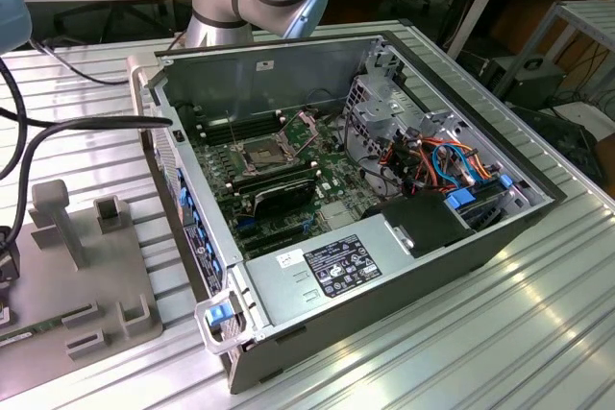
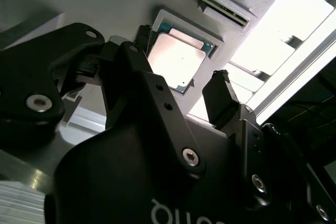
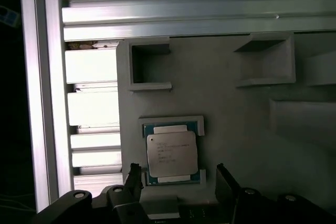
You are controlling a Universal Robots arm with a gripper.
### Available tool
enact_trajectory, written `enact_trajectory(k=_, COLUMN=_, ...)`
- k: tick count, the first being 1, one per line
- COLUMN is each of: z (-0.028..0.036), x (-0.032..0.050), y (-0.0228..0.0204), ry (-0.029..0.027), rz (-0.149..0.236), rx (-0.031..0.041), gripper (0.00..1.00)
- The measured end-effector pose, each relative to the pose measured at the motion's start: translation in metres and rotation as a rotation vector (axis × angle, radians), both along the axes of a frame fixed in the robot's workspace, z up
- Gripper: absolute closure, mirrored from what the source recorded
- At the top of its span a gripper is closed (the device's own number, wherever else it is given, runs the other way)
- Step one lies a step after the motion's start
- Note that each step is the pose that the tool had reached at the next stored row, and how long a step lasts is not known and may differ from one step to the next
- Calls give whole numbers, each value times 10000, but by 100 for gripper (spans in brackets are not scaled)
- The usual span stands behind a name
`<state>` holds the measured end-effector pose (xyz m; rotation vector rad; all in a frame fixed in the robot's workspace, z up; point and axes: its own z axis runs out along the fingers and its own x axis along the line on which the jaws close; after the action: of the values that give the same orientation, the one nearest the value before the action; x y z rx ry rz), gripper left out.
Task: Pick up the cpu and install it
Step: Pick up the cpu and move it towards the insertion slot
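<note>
The cpu (image 3: 170, 153) lies flat in a recess of the grey holder (image 1: 106, 276), at eight o'clock from the open case (image 1: 269, 74) in the exterior view. The pincer (image 3: 177, 176), spread wide, straddles it; closing off-centre could jam the chip askew.

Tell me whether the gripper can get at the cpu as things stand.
Probably yes. The cpu lies uncovered, metal top up, in a shallow pocket of the grey fixture, with nothing on it. In the first wrist view the gripper hangs open close by, its fingers spread wider than the chip.
</note>
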<state>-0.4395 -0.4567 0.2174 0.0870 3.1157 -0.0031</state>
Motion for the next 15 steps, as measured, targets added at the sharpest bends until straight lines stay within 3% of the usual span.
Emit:
enact_trajectory(k=4, z=-74, x=0, y=13, ry=0, rz=-1, rx=0, gripper=32)
enact_trajectory(k=10, z=-83, x=0, y=17, ry=1, rz=0, rx=-1, gripper=32)
enact_trajectory(k=15, z=-139, x=0, y=17, ry=-1, rz=0, rx=0, gripper=32)
